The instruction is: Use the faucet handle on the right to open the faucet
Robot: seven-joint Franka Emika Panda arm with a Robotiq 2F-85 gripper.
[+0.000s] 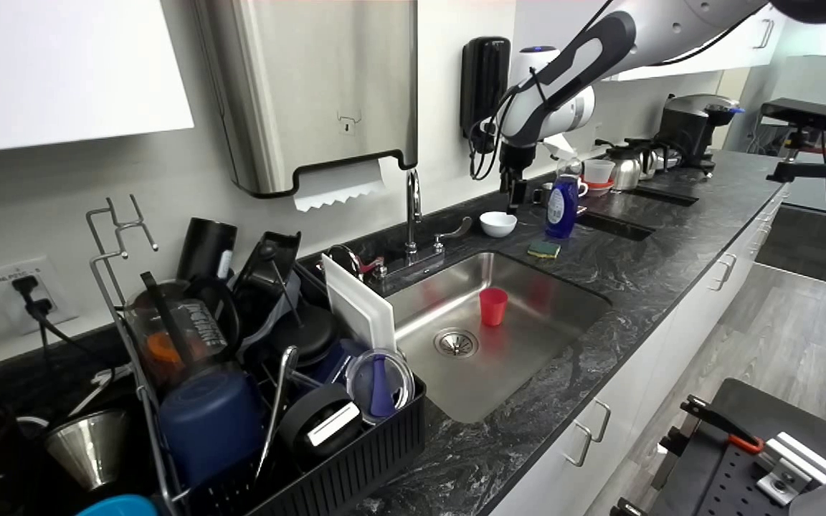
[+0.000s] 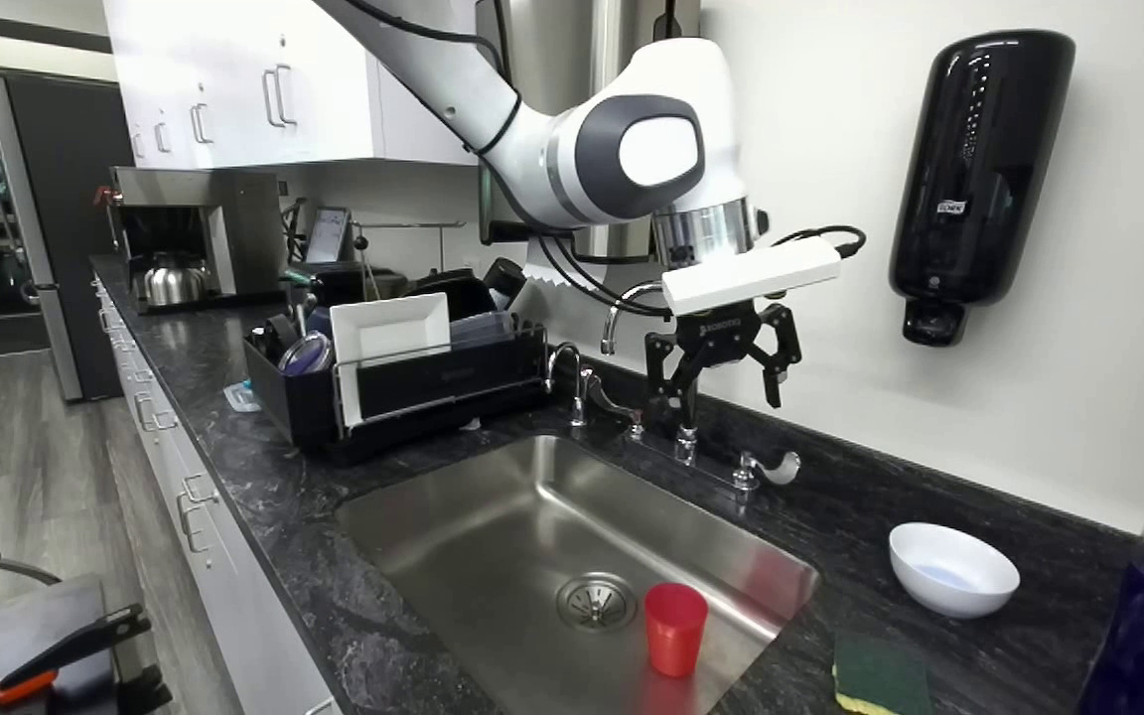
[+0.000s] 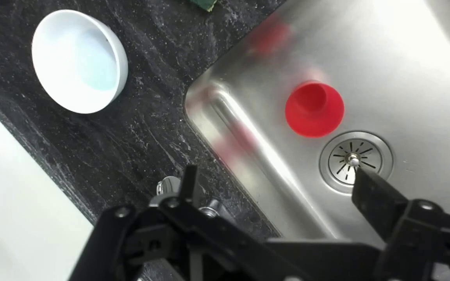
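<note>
In an exterior view, read "TORK" off the black wall dispenser point(image 2: 984, 179), in capitals. Also read "ROBOTIQ" off the body of the gripper point(image 2: 731, 409), pale on black. In an exterior view, made out a code on the wall outlet point(image 1: 54, 287), seemingly beginning "NLP2"; could not settle the remainder. Noted pale lettering on the clear pitcher point(image 1: 198, 330) and small print on the label point(image 1: 556, 205) of the blue bottle point(image 1: 563, 216); could decipher neither.

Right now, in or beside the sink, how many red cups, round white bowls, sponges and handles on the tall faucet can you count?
Red cups: 1
Round white bowls: 1
Sponges: 1
Faucet handles: 2
Total: 5
</note>
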